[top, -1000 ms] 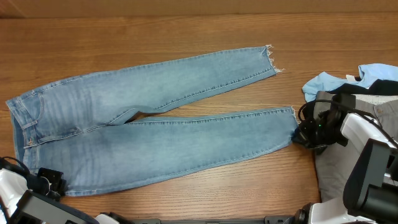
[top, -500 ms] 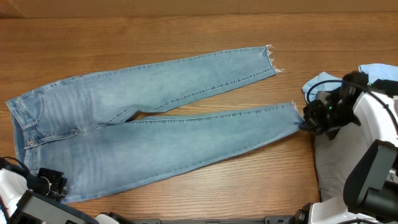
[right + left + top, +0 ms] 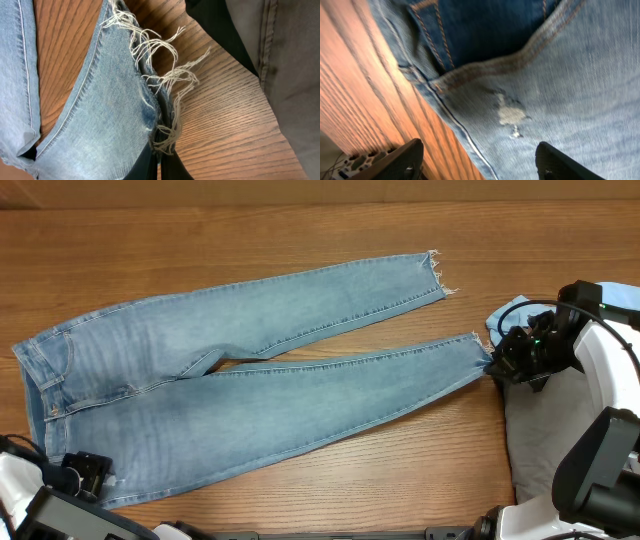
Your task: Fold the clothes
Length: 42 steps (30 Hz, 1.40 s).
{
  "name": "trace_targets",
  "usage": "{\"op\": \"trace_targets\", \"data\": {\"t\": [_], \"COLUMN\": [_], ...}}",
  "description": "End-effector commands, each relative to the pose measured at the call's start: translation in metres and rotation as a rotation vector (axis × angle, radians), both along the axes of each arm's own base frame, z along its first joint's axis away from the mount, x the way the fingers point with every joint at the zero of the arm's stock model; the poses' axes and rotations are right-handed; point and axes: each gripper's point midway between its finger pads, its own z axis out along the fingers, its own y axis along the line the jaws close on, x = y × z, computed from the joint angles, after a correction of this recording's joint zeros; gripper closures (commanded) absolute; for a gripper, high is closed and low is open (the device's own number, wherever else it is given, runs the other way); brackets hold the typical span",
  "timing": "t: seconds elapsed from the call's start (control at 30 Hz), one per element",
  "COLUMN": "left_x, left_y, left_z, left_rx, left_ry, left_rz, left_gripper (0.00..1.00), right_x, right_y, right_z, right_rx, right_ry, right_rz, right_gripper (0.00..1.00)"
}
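Clearly the jeans (image 3: 250, 410) are soft, limp denim, spread flat on the counter (image 3: 300, 240), so they should sag and drag rather than hold shape; hems and seams look the surest holds. The right tool (image 3: 160, 165) is clamped on one leg's frayed hem (image 3: 160, 75), with the leg stretching away from it. The left tool (image 3: 480, 165) stands apart above the waist end, gripping nothing.

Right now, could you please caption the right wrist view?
The right fingers pinch the frayed hem of the jeans.
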Motion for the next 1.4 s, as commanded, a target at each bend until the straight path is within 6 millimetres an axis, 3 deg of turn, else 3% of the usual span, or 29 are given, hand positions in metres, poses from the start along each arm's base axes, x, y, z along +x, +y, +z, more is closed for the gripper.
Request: {"op": "trace_targets", "data": {"t": [0.0,0.2,0.37,0.57,0.87,0.97,1.1,1.17,1.27,1.37], "left_x": [-0.001,-0.008,-0.015,-0.015,-0.015,-0.014,-0.012,-0.01,-0.008,0.001], "left_y": [0.012,0.008,0.015,0.016,0.005,0.002,0.002,0.003,0.006,0.01], "left_z": [0.003,-0.005,-0.005,-0.011,-0.038,-0.043,-0.042,-0.04,-0.033,-0.018], "left_rx": [0.025,0.022,0.048,0.043,-0.068,-0.095,-0.097,-0.097,-0.098,-0.107], "left_ry": [-0.016,0.012,0.037,0.049,0.08,0.079,0.068,0.056,0.048,0.009], "left_rz": [0.056,0.064,0.097,0.13,0.159,0.16,0.144,0.123,0.082,0.069], "left_gripper": [0.3,0.31,0.51,0.47,0.47,0.57,0.89,0.96,0.96,0.96], "right_x": [0.011,0.012,0.012,0.012,0.012,0.012,0.012,0.013,0.018,0.026], "right_y": [-0.002,-0.002,-0.002,-0.002,-0.002,-0.002,-0.002,-0.003,-0.005,-0.008], "right_z": [0.014,0.014,0.014,0.014,0.014,0.014,0.014,0.014,0.021,0.041], "right_rx": [-0.016,-0.018,-0.018,-0.018,-0.017,-0.017,-0.017,-0.019,-0.03,-0.043], "right_ry": [-0.063,-0.068,-0.068,-0.069,-0.067,-0.067,-0.067,-0.071,-0.091,-0.125], "right_rz": [0.01,0.009,0.009,0.008,0.008,0.008,0.006,0.006,0.013,0.031], "right_gripper": [0.96,0.96,0.96,0.96,0.96,0.96,0.96,0.96,0.96,0.96]}}
